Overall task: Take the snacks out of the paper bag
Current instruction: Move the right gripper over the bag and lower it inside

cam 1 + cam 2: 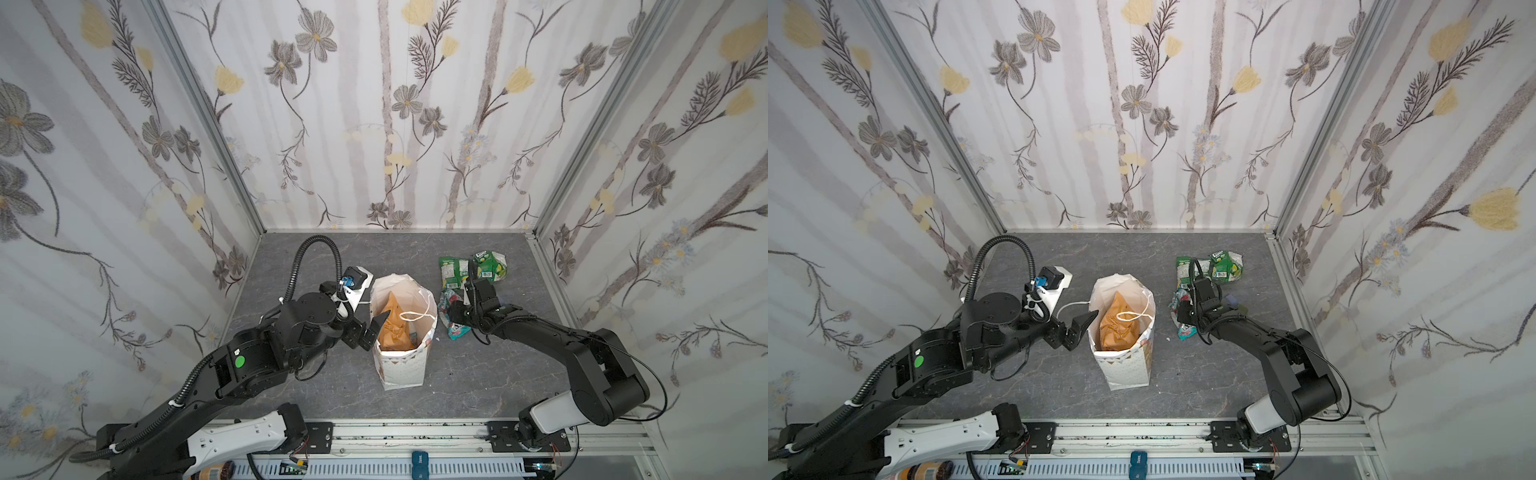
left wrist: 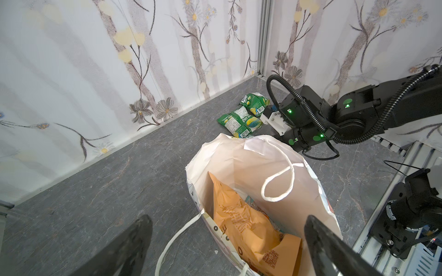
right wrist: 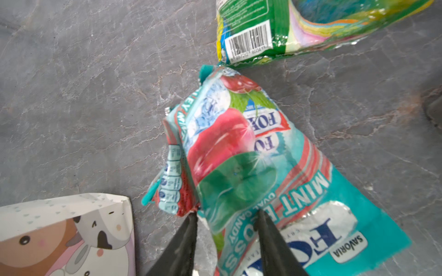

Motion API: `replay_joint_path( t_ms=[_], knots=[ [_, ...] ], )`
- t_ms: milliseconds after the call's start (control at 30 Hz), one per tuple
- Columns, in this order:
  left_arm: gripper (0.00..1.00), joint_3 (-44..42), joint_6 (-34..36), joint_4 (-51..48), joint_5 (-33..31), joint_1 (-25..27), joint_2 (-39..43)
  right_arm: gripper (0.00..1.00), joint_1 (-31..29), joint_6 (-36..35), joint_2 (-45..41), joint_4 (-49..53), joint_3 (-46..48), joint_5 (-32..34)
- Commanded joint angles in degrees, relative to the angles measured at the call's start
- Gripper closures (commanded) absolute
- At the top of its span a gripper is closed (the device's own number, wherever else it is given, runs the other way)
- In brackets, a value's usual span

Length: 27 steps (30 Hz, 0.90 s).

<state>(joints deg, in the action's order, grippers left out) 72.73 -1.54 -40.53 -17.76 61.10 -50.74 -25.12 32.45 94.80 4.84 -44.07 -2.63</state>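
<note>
Flower walls (image 1: 374, 104) stand all around the grey worktop (image 1: 478, 374). The paper bag (image 1: 401, 370) stands upright in the middle with its mouth open. The big tan-orange pouch (image 1: 392, 328) is inside it, leaning on one side. Two green packets (image 1: 453, 270) lie near the back wall. Two teal packets (image 3: 239, 167) lie in front of them, one partly on top of the other, just beside the bag. My right hand (image 3: 226, 213) is low over the top teal packet. Its fingers are apart, with the packet's edge between them, so I think it is not squeezing. My left hand (image 2: 227, 219) is spread wide at the bag's rim, one finger outside and one over the inside. A white cord handle (image 2: 279, 186) droops into the bag, right over the pouch. I think that loop could catch on my finger when I reach in. The bag is tall and looks light, so a tug on the pouch or a push on the rim might tip it over. The pouch also looks wide for the bag, so it may drag the bag up with it.
</note>
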Motion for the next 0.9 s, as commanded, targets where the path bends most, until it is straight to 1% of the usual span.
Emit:
replay_joint_path(
  t_ms=[0,133,300,433,533,600,700,767,867],
  knots=[
    [0.0,0.1,-0.1,0.7,-0.7,0.0,-0.5,0.48,-0.4,-0.7,-2.1,-0.1,-1.3,-1.0],
    [0.0,0.3,-0.1,0.7,-0.9,0.0,-1.4,0.41,-0.8,-1.0,-8.3,1.6,-2.2,-0.3],
    [0.0,0.4,-0.6,0.9,-1.6,0.0,-2.1,0.38,-1.5,-0.8,-17.7,2.9,-3.3,1.0],
    [0.0,0.4,-0.9,1.7,-1.8,0.0,-2.5,0.35,-2.8,-1.0,-24.2,4.1,-5.4,0.3],
    [0.0,0.7,-1.0,2.1,-1.6,0.0,-3.0,0.32,-4.2,-1.2,-27.1,5.3,-7.4,-0.5],
    [0.0,0.9,-1.8,2.1,-2.5,0.0,-3.1,0.28,-5.6,-1.7,-28.6,4.9,-8.7,-1.8],
    [0.0,0.8,-5.2,3.1,-8.3,-0.1,-2.5,0.22,-9.1,-3.3,-29.4,4.1,-11.1,-3.0],
    [0.0,-0.2,-6.3,4.9,-10.6,0.0,-1.0,0.2,-11.4,-4.7,-28.3,5.5,-14.1,-3.7],
    [0.0,-2.2,-7.2,7.1,-12.5,-0.1,2.1,0.18,-15.0,-6.9,-25.0,9.1,-19.5,-5.2]
  ],
)
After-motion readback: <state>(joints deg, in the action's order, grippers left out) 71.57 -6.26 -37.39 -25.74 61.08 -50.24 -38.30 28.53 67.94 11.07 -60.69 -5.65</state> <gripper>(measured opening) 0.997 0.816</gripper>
